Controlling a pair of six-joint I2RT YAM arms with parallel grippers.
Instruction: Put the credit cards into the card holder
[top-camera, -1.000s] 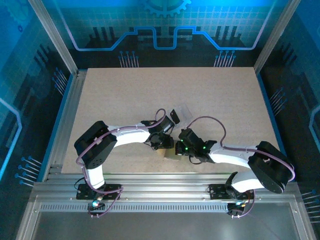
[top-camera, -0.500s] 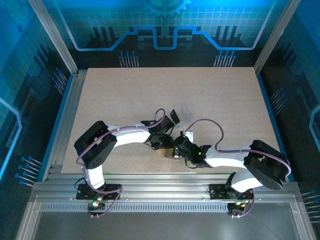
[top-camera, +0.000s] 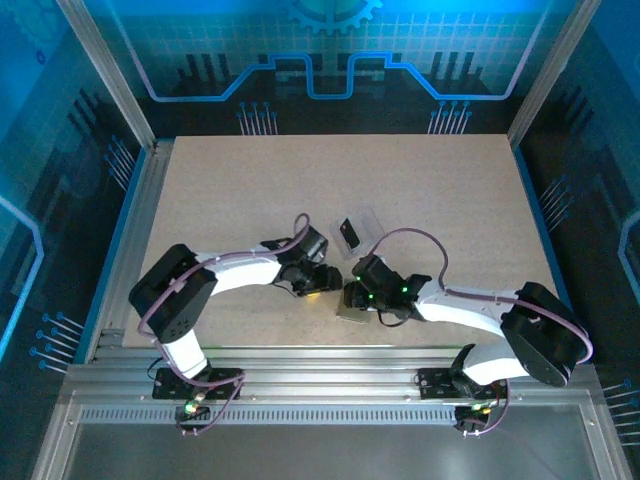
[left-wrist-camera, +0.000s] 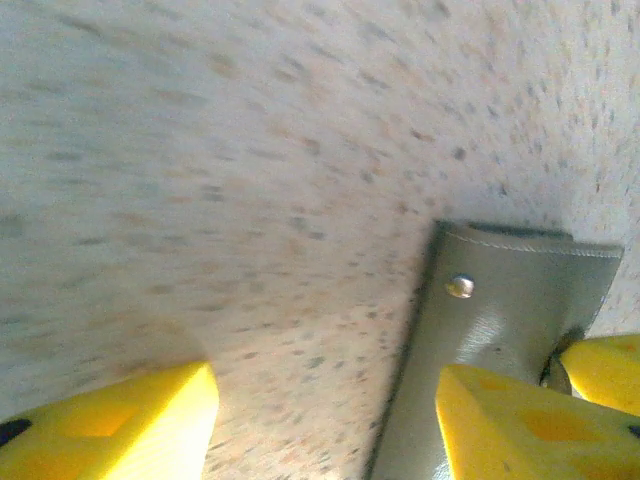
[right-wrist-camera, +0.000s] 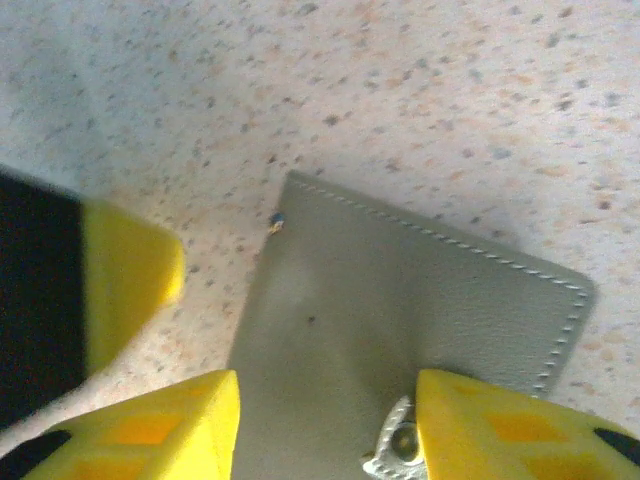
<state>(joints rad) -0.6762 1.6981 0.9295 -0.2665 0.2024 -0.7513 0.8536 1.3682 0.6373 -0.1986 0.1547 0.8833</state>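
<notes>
The card holder (right-wrist-camera: 400, 300), a flat grey leather-like panel with pale stitching and a metal snap stud (left-wrist-camera: 460, 287), lies on the speckled chipboard table (top-camera: 450, 190) near its near edge, about mid-width. The right gripper (right-wrist-camera: 325, 392) is spread over it. The left gripper (left-wrist-camera: 325, 400), also spread, pinches nothing. Their yellow fingers hide the holder's lower part. Behind it, a clear box (top-camera: 372, 219) holds a black card (top-camera: 349, 232), too small for detail.

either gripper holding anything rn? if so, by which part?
Nothing looks held. The left gripper and the right gripper both stand open, fingers apart at the card holder, which lies flat on the table.
</notes>
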